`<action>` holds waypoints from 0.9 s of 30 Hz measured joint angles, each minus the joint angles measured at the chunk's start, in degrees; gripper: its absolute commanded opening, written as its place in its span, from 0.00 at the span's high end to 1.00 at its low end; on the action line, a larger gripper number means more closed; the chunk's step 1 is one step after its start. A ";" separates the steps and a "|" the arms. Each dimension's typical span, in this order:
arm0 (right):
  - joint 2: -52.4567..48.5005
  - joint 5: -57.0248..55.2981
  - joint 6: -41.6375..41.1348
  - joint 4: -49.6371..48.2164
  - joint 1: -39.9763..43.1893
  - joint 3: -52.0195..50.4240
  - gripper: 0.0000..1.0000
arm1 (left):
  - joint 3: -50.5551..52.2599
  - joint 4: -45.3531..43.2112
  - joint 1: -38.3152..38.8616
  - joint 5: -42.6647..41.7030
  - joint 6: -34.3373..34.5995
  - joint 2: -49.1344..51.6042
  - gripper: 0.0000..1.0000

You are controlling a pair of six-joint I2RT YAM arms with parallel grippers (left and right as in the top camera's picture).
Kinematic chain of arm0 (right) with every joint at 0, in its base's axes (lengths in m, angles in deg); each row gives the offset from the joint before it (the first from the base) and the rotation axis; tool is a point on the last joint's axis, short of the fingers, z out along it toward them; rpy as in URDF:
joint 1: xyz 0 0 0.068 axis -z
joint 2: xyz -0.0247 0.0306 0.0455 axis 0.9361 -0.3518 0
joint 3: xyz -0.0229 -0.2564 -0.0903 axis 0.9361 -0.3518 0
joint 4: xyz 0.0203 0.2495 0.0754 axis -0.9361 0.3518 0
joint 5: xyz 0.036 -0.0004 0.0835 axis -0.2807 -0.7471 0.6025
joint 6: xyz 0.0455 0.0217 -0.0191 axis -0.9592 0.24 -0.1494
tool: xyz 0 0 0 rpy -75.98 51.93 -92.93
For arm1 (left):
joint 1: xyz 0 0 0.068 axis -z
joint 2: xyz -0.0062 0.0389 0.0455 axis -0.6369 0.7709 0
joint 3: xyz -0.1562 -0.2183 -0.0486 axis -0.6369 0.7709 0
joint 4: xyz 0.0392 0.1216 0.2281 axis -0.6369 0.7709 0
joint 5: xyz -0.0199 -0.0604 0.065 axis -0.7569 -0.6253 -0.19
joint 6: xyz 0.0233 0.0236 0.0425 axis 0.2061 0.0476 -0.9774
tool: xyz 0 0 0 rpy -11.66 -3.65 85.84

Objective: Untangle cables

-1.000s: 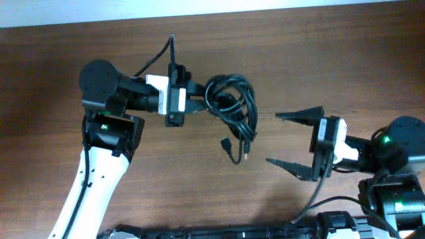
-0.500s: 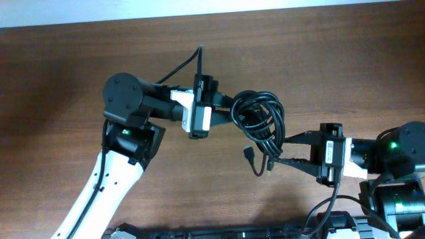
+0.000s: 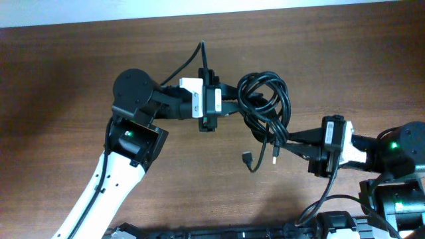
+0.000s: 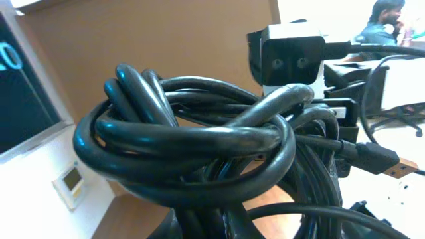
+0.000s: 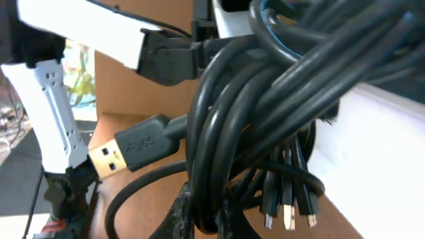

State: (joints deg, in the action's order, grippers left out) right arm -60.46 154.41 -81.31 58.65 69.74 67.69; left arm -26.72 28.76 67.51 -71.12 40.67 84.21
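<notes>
Glossy black rubbery cables (image 4: 199,139); matt wooden table (image 3: 66,79).

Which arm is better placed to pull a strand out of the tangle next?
Right. The right hand sits by the cables where strands hang near loose plug ends; the left hand is busy gripping the knotted part.

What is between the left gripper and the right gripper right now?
The knotted cable bundle fills that gap, held by the left gripper and right gripper; the overhead view shows it.
</notes>
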 measured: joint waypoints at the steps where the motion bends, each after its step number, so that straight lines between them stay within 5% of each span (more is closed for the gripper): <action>1: -0.04 -0.81 -1.64 0.00 0.00 0.00 0.96 | 0.00 0.02 -0.28 0.33 -0.61 0.00 1.00; 9: 0.02 -14.84 -8.09 7.61 -0.02 0.63 0.96 | 0.00 0.66 -1.60 3.43 -7.34 0.00 1.00; 10: 0.02 -15.85 -8.57 7.76 -0.02 0.63 0.91 | 0.00 0.63 -1.86 3.45 -7.67 0.00 1.00; 14: 0.02 -17.77 -10.03 8.70 0.00 0.59 0.46 | 0.00 1.49 -4.35 6.84 -8.39 -0.02 1.00; 22: 0.02 -17.81 -10.16 8.68 0.00 0.57 0.36 | 0.00 5.33 -4.35 12.39 -9.35 -0.11 1.00; 27: 0.02 -18.43 -10.14 8.70 0.00 0.57 0.30 | 0.00 5.57 1.16 25.24 -9.46 -0.11 1.00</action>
State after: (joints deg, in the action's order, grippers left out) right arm -60.44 135.99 -91.45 67.35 69.74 68.26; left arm -26.72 34.34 68.67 -45.87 31.21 84.11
